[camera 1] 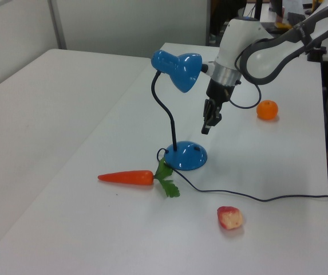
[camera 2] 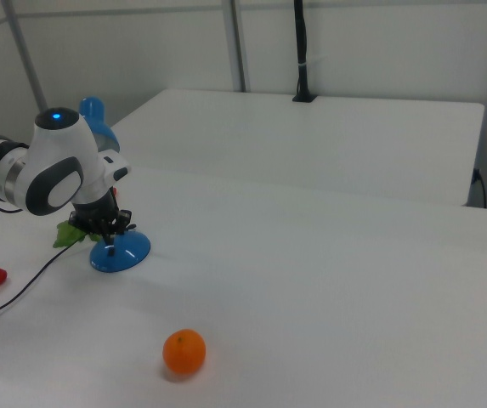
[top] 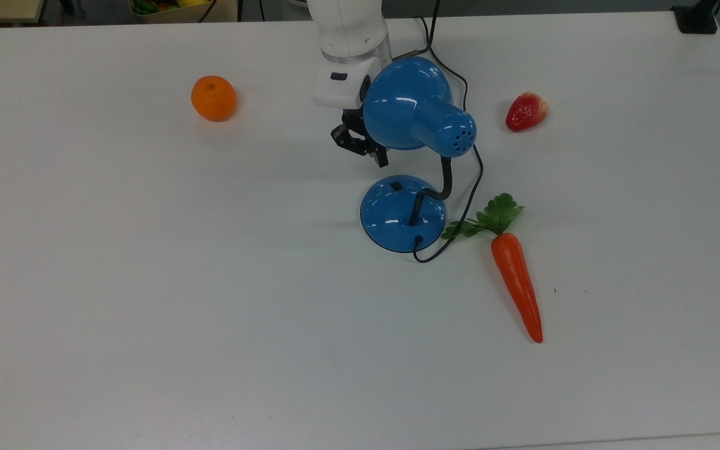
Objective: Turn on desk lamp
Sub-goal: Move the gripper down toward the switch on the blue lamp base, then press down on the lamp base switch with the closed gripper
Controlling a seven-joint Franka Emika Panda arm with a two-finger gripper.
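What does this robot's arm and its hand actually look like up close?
The arm is a chain of rounded, glossy white shells with dark grey bands at the joints. A small blue light glows on one joint in the right view. A thin black cable loops beside the wrist. The hand is small and black, with angular parts.

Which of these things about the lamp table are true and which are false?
1. The lamp is blue. True.
2. The gripper is pressing the switch on the base. False: it hangs above the table, apart from the base.
3. The carrot lies beside the lamp's base, its leaves toward it. True.
4. The orange sits on top of the lamp's base. False: it rests on the table, well away from the lamp.
5. The strawberry lies on the table by itself. True.
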